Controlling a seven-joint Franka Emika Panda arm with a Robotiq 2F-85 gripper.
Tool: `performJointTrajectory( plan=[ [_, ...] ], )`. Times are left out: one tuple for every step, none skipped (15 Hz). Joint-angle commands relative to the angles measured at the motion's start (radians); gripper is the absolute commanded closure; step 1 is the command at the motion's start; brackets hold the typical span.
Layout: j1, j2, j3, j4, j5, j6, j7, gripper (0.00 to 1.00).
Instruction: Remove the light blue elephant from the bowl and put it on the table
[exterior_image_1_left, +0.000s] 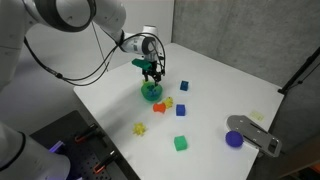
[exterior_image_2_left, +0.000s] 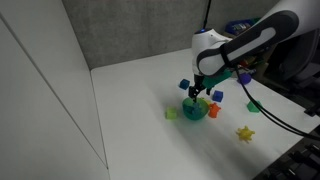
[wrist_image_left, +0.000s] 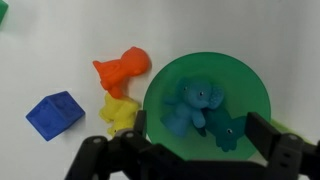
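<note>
Clearly, the gripper (wrist_image_left: 186, 142) is spread wide and holds nothing: in the wrist view its two dark fingers (wrist_image_left: 268, 134) come in from the bottom edge, one on each side of the bowl (wrist_image_left: 255, 85). The light blue elephant (wrist_image_left: 190, 105) lies inside the bowl, on the left part of its floor. Its long axis slants from the upper right down to the lower left of that view. Small dark dots at the upper right end look like a face, though I cannot be sure which end is the head. A darker teal figure (wrist_image_left: 228, 128) lies just beside it in the bowl, toward the right finger. On the table (wrist_image_left: 60, 50), left of the bowl, sit an orange figure (wrist_image_left: 122, 68), a yellow figure (wrist_image_left: 120, 112) by the rim, and a blue cube (wrist_image_left: 55, 113) farther out. In both exterior views the gripper (exterior_image_1_left: 152, 72) (exterior_image_2_left: 200, 88) hangs pointing down just above the bowl (exterior_image_1_left: 151, 93) (exterior_image_2_left: 195, 111); the elephant is too small to see clearly there.
</note>
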Motion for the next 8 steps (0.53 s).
performJointTrajectory(
  plan=[
    [0.007, 0.057, -0.015, 0.019, 0.012, 0.091, -0.037, 0.00],
    [0.004, 0.070, -0.015, 0.020, 0.016, 0.115, -0.044, 0.00],
    [0.004, 0.081, -0.015, 0.018, 0.017, 0.140, -0.050, 0.00],
    [0.004, 0.092, -0.017, 0.019, 0.019, 0.153, -0.052, 0.00],
    [0.003, 0.101, -0.017, 0.018, 0.021, 0.170, -0.059, 0.00],
    [0.001, 0.109, -0.015, 0.016, 0.023, 0.186, -0.069, 0.00],
    [-0.001, 0.115, -0.014, 0.015, 0.024, 0.199, -0.077, 0.00],
    [-0.001, 0.122, -0.013, 0.015, 0.024, 0.210, -0.085, 0.00]
  ],
)
